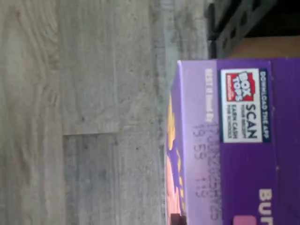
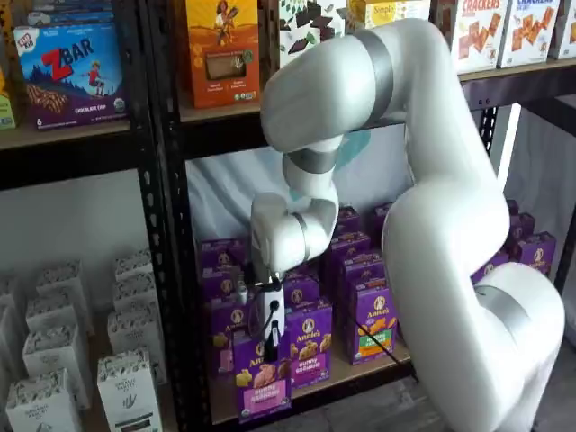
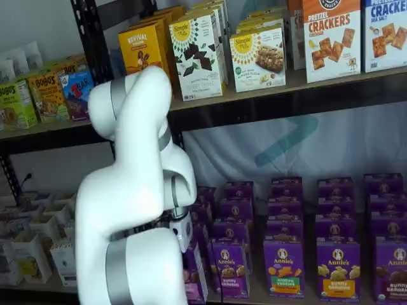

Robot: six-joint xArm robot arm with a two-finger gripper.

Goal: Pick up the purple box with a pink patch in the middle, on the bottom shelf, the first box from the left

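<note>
You're at the grasp: the fingers (image 2: pixel 267 346) straddle the purple box (image 2: pixel 262 389), at twelve o'clock; grip state I cannot tell. Next, probably lift clear.

the purple box (image 2: pixel 262 378) is just past the front of the bottom shelf (image 2: pixel 360 376), leftmost, sister cartons (image 2: pixel 309 344) beside it.
</note>
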